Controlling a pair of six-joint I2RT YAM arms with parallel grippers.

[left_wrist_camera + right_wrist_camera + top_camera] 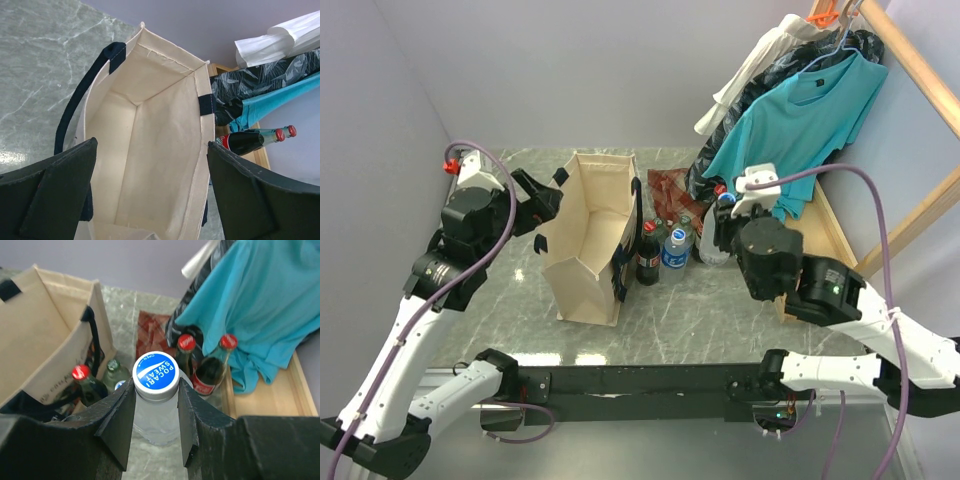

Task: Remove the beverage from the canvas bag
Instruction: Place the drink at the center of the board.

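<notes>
Right gripper (pixel 156 402) clamped on blue-capped bottle (pixel 156 371) just under its cap; risk: smooth neck slips through, or bottle knocks over red-capped bottles (pixel 209 374) close beside it.

The canvas bag (pixel 588 235) is stood on the table (pixel 720 320), left of the middle, with its mouth turned upward. Just at its right side a group of bottles (pixel 648 258) is set, and behind these a cloth (pixel 670 185) is laid. Further to the right a single bottle (pixel 156 371) is enclosed between the fingers (pixel 120 410) of the right gripper (pixel 156 395). Clothes (pixel 800 120) are hung at the back right corner.
</notes>
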